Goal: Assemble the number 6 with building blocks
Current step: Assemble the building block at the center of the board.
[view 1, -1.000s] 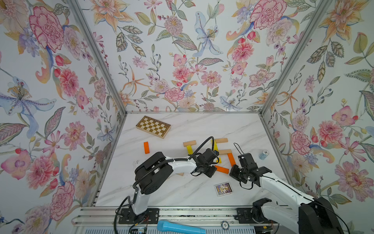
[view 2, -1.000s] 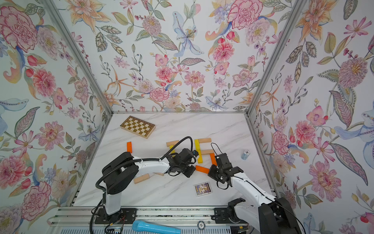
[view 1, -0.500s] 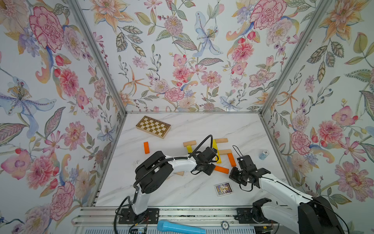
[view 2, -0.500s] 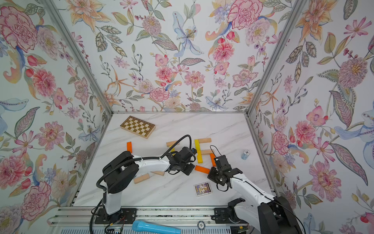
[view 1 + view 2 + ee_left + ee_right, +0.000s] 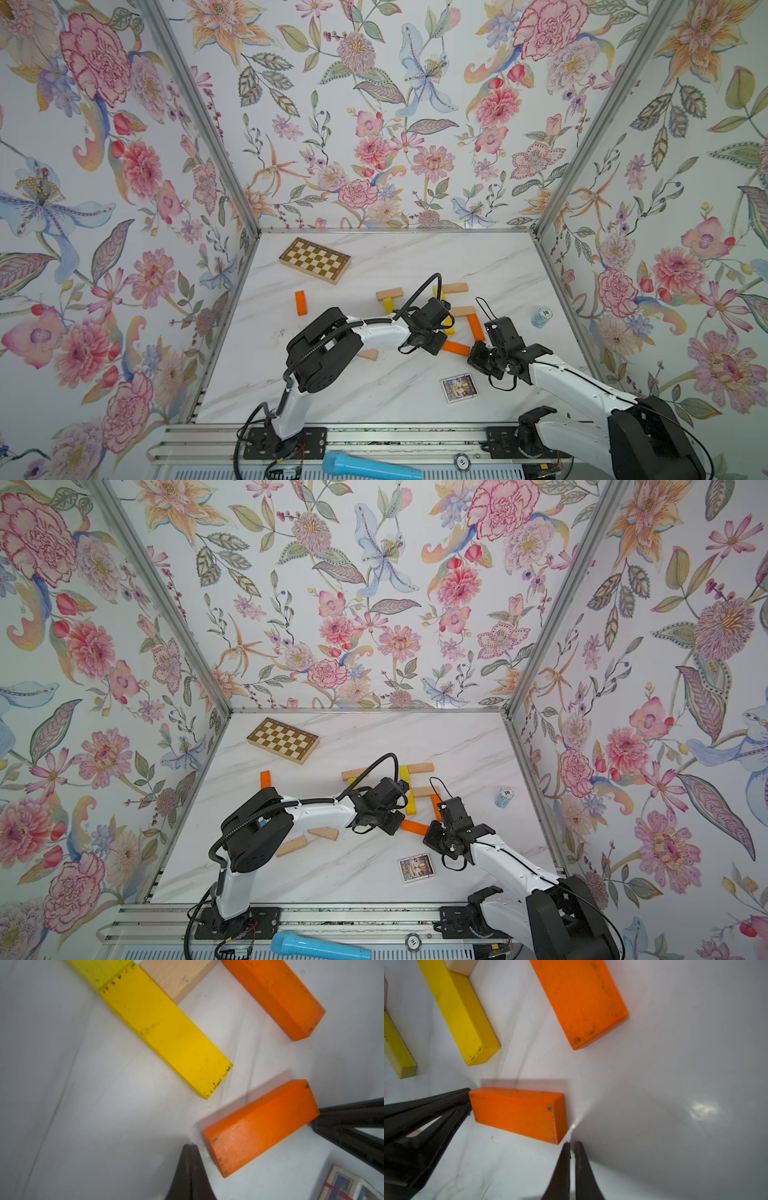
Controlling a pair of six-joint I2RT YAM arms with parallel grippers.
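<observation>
**Mia:** The number 6 [image 5: 410,804], where is it?

**Tom:** On the big white table [image 5: 415,257], in the middle and a bit to the right. The chequered board [image 5: 315,260] lies far off in the back left corner.

**Mia:** Which way does it point?

**Tom:** Its top is at the far side. The yellow blocks [image 5: 166,1039] run far to near, end to end. They make the left side. The beige blocks [image 5: 455,287] stick out to the right at the top and the middle. The orange side block [image 5: 475,327] runs far to near on the right.

**Mia:** And the bottom?

**Tom:** The bottom orange block [image 5: 456,348] lies across, left to right. It is a bit slanted, with its right end nearer the front. It touches no other block.

**Mia:** The hands?

**Tom:** The left hand [image 5: 190,1147] is pressed together, right at the block's left end. The right hand [image 5: 572,1145] is almost together at the right end. Neither hand holds anything.
</observation>
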